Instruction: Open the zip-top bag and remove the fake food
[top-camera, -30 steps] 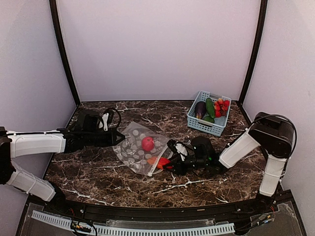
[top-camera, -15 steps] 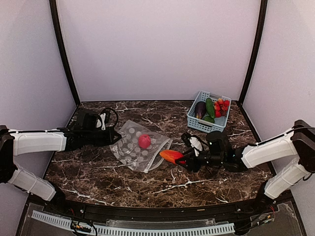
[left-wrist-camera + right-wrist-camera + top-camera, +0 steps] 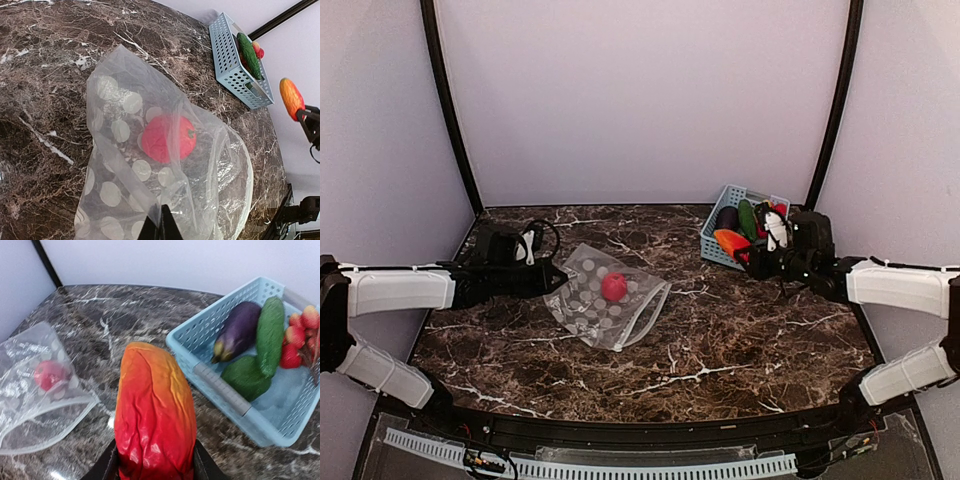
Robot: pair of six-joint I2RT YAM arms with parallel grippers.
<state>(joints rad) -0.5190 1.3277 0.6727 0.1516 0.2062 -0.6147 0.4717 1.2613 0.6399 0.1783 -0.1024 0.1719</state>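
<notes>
At 9 o'clock of the table (image 3: pixel 740 340), veined brown marble: bag (image 3: pixel 592 312), clear floppy film, creased, pale round dots on one face. Lying flat, mouth gaping toward 4 o'clock, long axis about 10 to 4. Inside, near the middle: one tomato (image 3: pixel 614 287), round, smooth, red, small green stem. Pinched at the 9 o'clock edge by left gripper (image 3: pixel 161 227), tips closed tight on the film. At 2 o'clock, right gripper (image 3: pixel 748 250) clamped on pepper (image 3: pixel 155 405): wrinkled skin, blunt and elongated, orange tip grading to red. Raised off the table, at the 8 o'clock corner of basket (image 3: pixel 220 385); long axis 10 to 4 in the top view, orange tip toward 10. Basket of light-blue slotted plastic, rectangular, grey grip on the rim. Within: eggplant (image 3: pixel 239 330), dark purple, smooth; cucumber (image 3: pixel 270 335), green, long; a second green piece; red berries (image 3: pixel 300 335) at the 3 o'clock end.
</notes>
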